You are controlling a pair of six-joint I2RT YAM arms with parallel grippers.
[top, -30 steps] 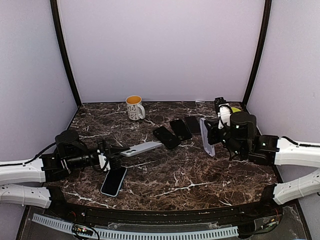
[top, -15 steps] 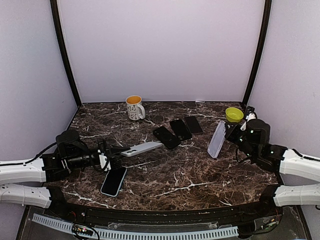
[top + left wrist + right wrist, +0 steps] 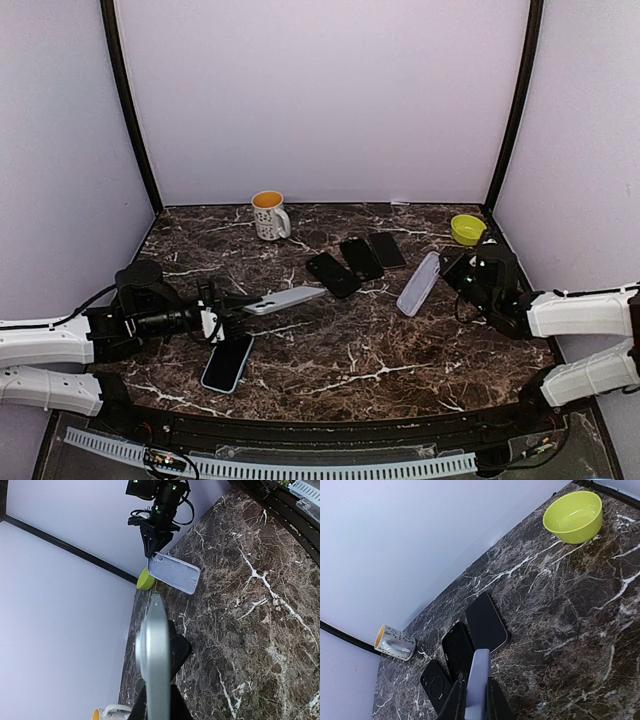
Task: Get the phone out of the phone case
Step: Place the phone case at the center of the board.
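Three black phones (image 3: 361, 258) lay flat in a fanned row just past bench (image 3: 400, 350) centre, toward 12 o'clock. One blue-rimmed phone (image 3: 228, 362) lay screen-up at 8 o'clock. One grey slab (image 3: 285, 298), phone or case I couldn't tell, was pinched at its end by the left pincer (image 3: 238, 307) at 9 o'clock and held off the bench, pointing toward centre. One pale case (image 3: 418, 283) was clamped at its top end in the right pincer (image 3: 441, 268) at 3 o'clock. It was tilted with its low end close to the bench, contact unclear. One mug (image 3: 268, 215) stood at 11 o'clock, one green bowl (image 3: 467, 229) at 1 o'clock.

Top view alone caught the blue-rimmed phone and both arms together. Left wrist view alone showed the pale case's hollow inner face and camera cut-out, with the grey slab edge-on in front. Right wrist view had the pale case edge-on between its fingers (image 3: 454, 702) and showed a ring mark on the nearest black phone.
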